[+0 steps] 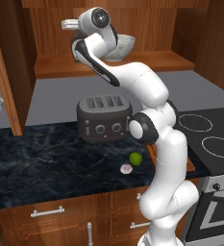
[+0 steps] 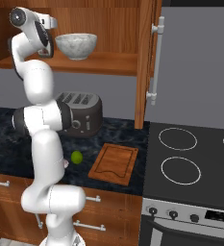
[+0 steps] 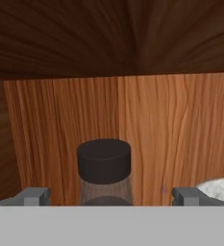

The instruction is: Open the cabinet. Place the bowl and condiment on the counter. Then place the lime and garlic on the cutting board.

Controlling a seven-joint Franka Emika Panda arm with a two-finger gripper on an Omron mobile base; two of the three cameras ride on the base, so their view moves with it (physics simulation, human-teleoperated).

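Note:
The cabinet (image 2: 99,62) stands open, its door (image 2: 144,62) swung out. On its shelf sits the marbled bowl (image 2: 76,45) (image 1: 125,45). In the hand view my gripper (image 3: 111,196) is open, one fingertip (image 3: 34,196) on each side of the condiment (image 3: 104,161), whose dark cap rises between them; neither fingertip touches it. The bowl's rim (image 3: 219,190) shows at the right. The lime (image 1: 135,158) (image 2: 76,157) and the garlic (image 1: 126,168) lie on the counter (image 1: 46,163), left of the cutting board (image 2: 114,163).
A dark toaster (image 1: 104,117) (image 2: 82,113) stands on the counter below the shelf. The black stovetop (image 2: 190,158) lies to the right of the board. The other cabinet door (image 1: 3,72) hangs open at the left. Drawers (image 1: 46,211) run under the counter.

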